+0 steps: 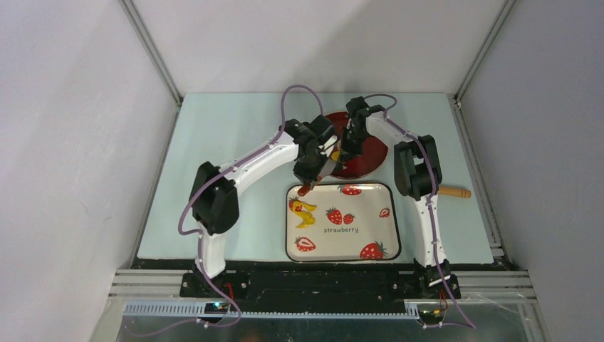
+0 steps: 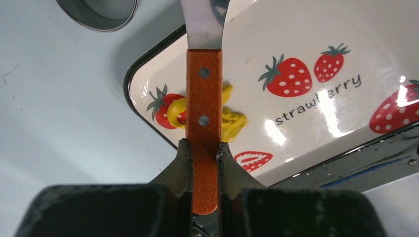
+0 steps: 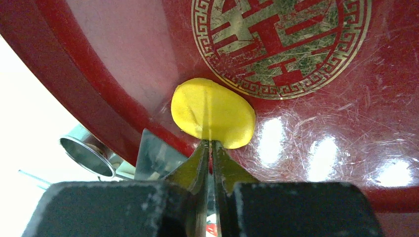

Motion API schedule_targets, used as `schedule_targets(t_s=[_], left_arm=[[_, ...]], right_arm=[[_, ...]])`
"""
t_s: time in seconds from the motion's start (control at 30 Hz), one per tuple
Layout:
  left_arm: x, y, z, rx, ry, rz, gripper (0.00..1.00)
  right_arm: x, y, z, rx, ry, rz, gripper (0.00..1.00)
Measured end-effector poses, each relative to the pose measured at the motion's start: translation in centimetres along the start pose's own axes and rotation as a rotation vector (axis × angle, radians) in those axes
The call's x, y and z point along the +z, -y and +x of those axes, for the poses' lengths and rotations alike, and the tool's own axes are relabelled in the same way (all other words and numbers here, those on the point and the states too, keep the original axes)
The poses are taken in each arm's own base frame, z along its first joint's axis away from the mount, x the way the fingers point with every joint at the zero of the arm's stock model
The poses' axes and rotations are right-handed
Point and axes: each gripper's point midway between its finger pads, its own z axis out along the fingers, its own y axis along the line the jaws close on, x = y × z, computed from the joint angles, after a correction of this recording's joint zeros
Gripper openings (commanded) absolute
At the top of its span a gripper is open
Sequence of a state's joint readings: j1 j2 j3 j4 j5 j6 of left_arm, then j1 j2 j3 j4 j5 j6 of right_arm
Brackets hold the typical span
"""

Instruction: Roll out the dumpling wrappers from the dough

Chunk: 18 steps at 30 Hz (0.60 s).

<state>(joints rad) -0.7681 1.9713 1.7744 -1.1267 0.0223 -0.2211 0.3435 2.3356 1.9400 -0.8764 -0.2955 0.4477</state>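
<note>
My right gripper [image 3: 210, 143] is shut on the near edge of a flat bright-yellow dumpling wrapper [image 3: 212, 112]. It holds the wrapper on the left part of the red plate [image 3: 321, 123]; the wrapper touches the plate. My left gripper [image 2: 203, 148] is shut on the wooden handle of a metal-bladed scraper [image 2: 203, 98]. An irregular yellow dough scrap [image 2: 232, 123] lies under the handle on the strawberry tray [image 2: 296, 39]. In the top view both grippers, left [image 1: 313, 171] and right [image 1: 347, 153], meet at the plate's [image 1: 370, 153] left edge, with the dough [image 1: 305, 212] on the tray's left side.
A metal ring cutter [image 2: 99, 12] stands on the table just beyond the tray's corner, and shows in the right wrist view [image 3: 88, 155] beside the plate. A wooden rolling pin [image 1: 454, 191] lies right of the tray, behind the right arm. The tray's rim [image 1: 342, 258] is near the arm bases.
</note>
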Motion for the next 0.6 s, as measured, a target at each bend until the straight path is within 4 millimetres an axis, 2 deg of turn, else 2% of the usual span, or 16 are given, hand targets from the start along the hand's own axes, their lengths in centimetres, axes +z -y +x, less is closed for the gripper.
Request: schedule_targets(t_s=[0.23,0.33,0.43,0.6], left_arm=[[-2.4,0.0,-0.2,-0.006,0.057,-0.007,0.00],[-3.6,-0.3,-0.4,-0.012,0.086,-0.017,0.00],[-4.7,-0.7,-0.5,-0.028,0.114,-0.025,0.00],[-6.6,-2.3,-1.0,-0.082,0.173,-0.038,0.00]], right_arm=[[-0.1,0.0,0.1,0.002,-0.006,0.000,0.12],[-0.9,0.0,0.2,0.005,0.000,-0.009,0.13],[-3.6,0.0,0.4,0.019,0.024,-0.026,0.14],[-10.6,0.2,0.2,0.040,0.134,-0.083,0.16]])
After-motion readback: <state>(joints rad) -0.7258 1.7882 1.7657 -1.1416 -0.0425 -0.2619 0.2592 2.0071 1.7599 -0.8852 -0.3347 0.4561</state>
